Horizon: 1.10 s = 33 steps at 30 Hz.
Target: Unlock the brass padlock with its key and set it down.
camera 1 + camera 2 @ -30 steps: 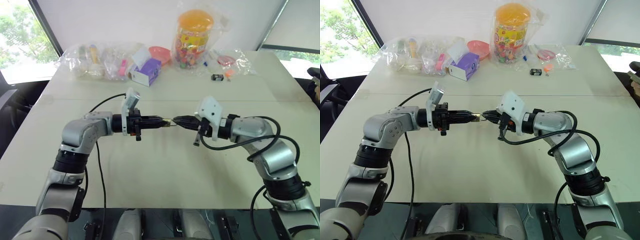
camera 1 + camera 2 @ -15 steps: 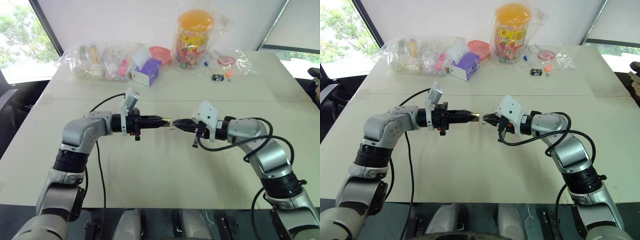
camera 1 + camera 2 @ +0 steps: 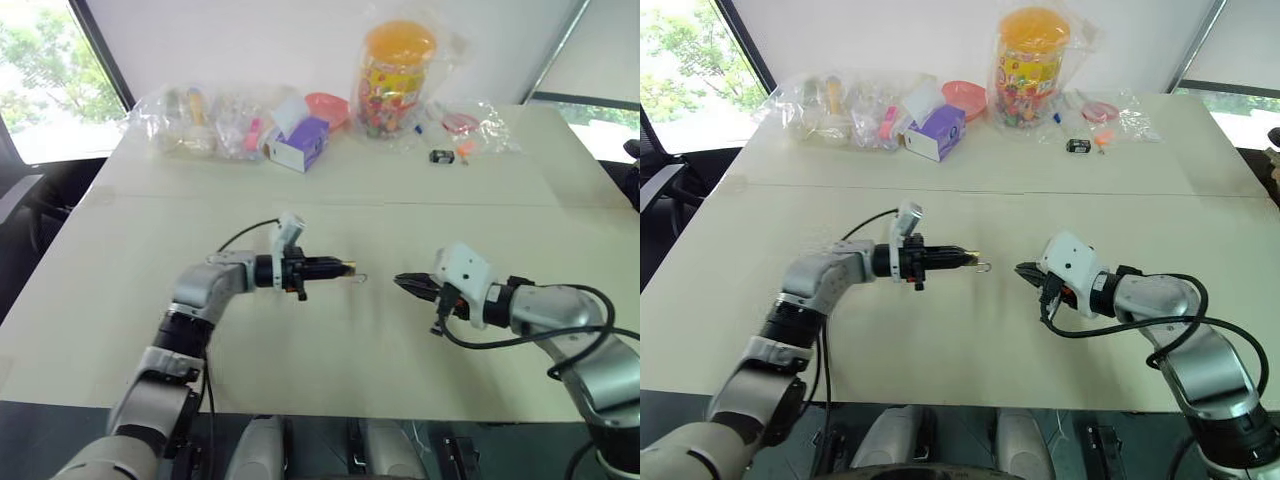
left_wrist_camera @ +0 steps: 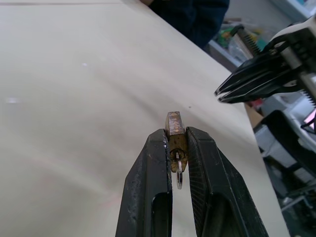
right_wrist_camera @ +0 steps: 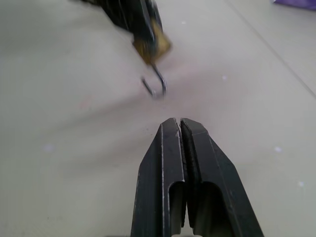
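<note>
L gripper [image 4: 175, 143] pinches brass padlock [image 4: 175, 132] mid-table; R gripper [image 5: 180, 127] to its right, apart, closed empty.

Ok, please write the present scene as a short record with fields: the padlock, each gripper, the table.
padlock: brass padlock held above the table, its silvery shackle hanging free as an open hook
left gripper: left gripper shut on the padlock body
right gripper: right gripper shut, apart from the padlock, pointing toward it
key: cannot tell where it is
table: light table; at its far edge plastic bags, a purple box, a jar with an orange lid
</note>
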Tool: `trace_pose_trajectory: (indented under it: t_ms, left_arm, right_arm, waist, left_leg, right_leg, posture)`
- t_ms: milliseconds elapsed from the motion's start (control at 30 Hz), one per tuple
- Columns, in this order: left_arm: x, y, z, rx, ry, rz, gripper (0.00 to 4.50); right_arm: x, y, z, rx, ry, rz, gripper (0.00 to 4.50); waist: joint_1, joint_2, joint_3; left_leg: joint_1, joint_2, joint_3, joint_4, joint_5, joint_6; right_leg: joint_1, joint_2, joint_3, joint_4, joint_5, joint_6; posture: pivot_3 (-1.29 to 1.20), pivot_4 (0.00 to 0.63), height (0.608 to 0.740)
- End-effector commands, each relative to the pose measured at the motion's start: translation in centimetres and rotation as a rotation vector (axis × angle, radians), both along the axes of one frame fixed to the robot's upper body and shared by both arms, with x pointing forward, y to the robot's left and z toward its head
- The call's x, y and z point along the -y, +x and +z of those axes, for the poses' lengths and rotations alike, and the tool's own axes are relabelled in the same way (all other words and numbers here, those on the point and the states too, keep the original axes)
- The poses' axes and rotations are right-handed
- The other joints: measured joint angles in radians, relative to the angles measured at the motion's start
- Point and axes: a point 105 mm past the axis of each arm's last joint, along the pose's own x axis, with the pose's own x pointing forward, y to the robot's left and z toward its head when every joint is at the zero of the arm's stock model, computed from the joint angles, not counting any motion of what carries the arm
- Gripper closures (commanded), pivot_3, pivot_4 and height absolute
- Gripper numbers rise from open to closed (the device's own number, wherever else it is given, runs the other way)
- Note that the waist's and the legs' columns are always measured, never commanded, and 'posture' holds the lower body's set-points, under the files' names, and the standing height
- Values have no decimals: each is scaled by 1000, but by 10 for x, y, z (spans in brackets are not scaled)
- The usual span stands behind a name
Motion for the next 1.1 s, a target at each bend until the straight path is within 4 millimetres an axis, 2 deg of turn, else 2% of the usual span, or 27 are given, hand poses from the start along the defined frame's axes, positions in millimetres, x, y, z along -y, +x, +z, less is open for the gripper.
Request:
trace_pose_trajectory:
  t_ms: [33, 267, 400, 567, 667, 800, 967, 1100]
  left_arm:
    - [15, 10, 8, 33, -10, 44, 4500]
    - [35, 38, -9, -62, 4, 189, 4500]
    - [35, 40, -23, -109, 40, 199, 2614]
    - [19, 42, -31, -112, 75, 211, 192]
    - [0, 43, -32, -87, 102, 229, 90]
    - [-29, 27, -20, 43, 146, 164, 90]
    - [-44, 8, 0, 166, 159, 118, 90]
    - [-50, 3, 16, 212, 139, 125, 90]
  right_arm:
    - [-5, -5, 14, 64, 28, -29, 4417]
    - [-11, -9, 13, 70, 58, -70, 4417]
    - [-12, -10, 10, 67, 45, -75, 4500]
    - [-12, -10, 7, 65, 31, -77, 4500]
    - [-11, -9, 5, 63, 12, -71, 4500]
    - [-6, -10, 3, 56, -18, -66, 4500]
    - [1, -5, 1, 49, -52, -59, 4500]
    - [3, -2, 2, 60, -73, -47, 4500]
  waist:
    - [2, 0, 0]
    - [2, 0, 0]
    - [1, 0, 0]
    - [-1, 0, 0]
    - [-10, -1, -1]
    - [-32, 0, -1]
    - [-16, 0, -1]
    - [1, 0, -1]
  left_leg:
    - [0, 0, 0, 0, 0, 0]
    - [0, -1, 0, 0, 0, 0]
    - [0, -1, 0, 0, 0, 0]
    - [1, -1, -1, 0, 0, 0]
    - [3, 0, -1, 0, 0, 0]
    - [3, 2, -1, -1, 0, 0]
    - [2, 1, -2, -1, 0, -1]
    - [1, 0, -2, 0, 0, 0]
  right_leg:
    - [0, 0, 0, 0, 0, 0]
    - [0, 0, 0, -1, 0, 0]
    - [0, 1, -1, -1, 0, 0]
    - [2, 1, -1, 0, 0, 0]
    - [3, 1, -1, 0, 0, 0]
    - [1, 2, 0, 0, 0, 0]
    - [1, 0, 1, 1, 0, 0]
    - [2, -2, 0, -1, 0, 0]
  posture:
    - [0, 150, 740]
    - [0, 150, 740]
    - [0, 150, 740]
    - [0, 150, 740]
    - [0, 150, 740]
    - [0, 150, 740]
    - [0, 150, 740]
    - [0, 150, 740]
